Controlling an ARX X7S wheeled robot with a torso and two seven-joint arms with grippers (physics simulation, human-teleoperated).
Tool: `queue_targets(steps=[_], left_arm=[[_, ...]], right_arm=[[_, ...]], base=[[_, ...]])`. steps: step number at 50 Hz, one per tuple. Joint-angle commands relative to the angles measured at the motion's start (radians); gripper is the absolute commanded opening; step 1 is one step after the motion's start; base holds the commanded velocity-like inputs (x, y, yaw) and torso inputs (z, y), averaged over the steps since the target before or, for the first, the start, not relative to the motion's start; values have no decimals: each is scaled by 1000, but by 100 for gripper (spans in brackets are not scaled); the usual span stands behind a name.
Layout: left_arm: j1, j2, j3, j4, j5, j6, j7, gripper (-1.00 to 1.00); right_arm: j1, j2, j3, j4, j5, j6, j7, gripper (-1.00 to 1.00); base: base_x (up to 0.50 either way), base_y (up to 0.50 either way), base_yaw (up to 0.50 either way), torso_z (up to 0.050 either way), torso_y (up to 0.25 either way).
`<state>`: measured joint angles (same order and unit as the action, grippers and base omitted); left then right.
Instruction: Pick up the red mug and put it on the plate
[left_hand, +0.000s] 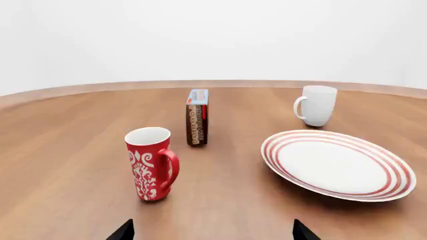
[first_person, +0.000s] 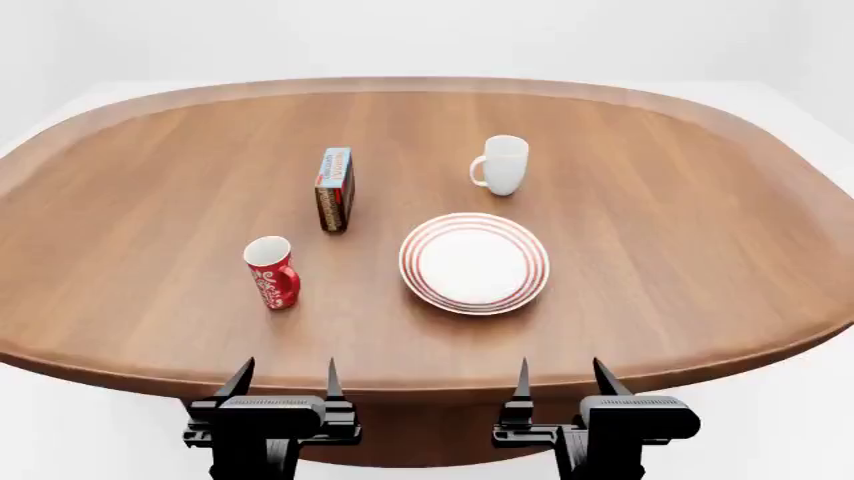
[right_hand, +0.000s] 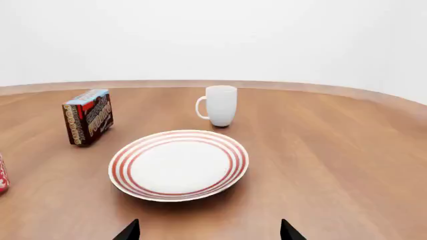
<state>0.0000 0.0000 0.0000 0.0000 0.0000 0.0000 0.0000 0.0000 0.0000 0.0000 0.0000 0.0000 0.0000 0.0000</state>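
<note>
Nearest you, the left gripper (first_person: 284, 378) and right gripper (first_person: 558, 376) sit at the near edge of the table (first_person: 694, 250), both with jaws spread wide and holding nothing. Just past the left gripper, the red mug (first_person: 271, 272) stands upright on the wood, its handle turned toward the plate. The plate (first_person: 474, 262) lies flat to the mug's right, apart from it, ahead of your right gripper. Beyond the mug, a small box (first_person: 334, 188) stands on edge. Farthest back, a plain white mug (first_person: 502, 164) stands upright behind the plate, near its far rim but not touching.
</note>
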Motion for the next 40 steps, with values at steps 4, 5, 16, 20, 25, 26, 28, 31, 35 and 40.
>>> queue_targets(steps=[4,5,16,20,25,26,28,31,35,40], left_arm=[[19,-34,18,30,-36,-10,-23,100],[25,-38,21,42,-42,-14,-22,100],[99,-80,14,327,-110,-150,-32,100],[118,-101,-1,500,-150,-229,-39,100],[100,-119,-28,581,-183,-278,-54,100],[98,-120,-31,577,-183,-276,-57,100],[94,-122,-34,570,-179,-269,-65,100],[87,-128,-36,553,-175,-255,-70,100],[74,-134,-47,544,-186,-263,-77,100],[84,-137,-47,555,-191,-263,-87,100]], right_arm=[[-12,22,-9,-11,56,11,64,100],[-16,26,-13,-23,61,17,70,100],[-93,65,-50,-322,52,134,128,100],[-97,88,-56,-475,44,214,138,100],[-73,92,-35,-467,74,216,146,100],[-70,95,-41,-453,74,220,143,100],[-64,94,-45,-424,73,211,148,100],[-57,99,-68,-409,53,223,153,100],[-57,103,-81,-407,49,229,161,100],[-63,110,-87,-399,60,224,163,100]], base=[[0,0,0,0,0],[0,0,0,0,0],[0,0,0,0,0],[0,0,0,0,0],[0,0,0,0,0],[0,0,0,0,0],[0,250,0,0,0],[0,500,0,0,0],[0,500,0,0,0],[0,500,0,0,0]])
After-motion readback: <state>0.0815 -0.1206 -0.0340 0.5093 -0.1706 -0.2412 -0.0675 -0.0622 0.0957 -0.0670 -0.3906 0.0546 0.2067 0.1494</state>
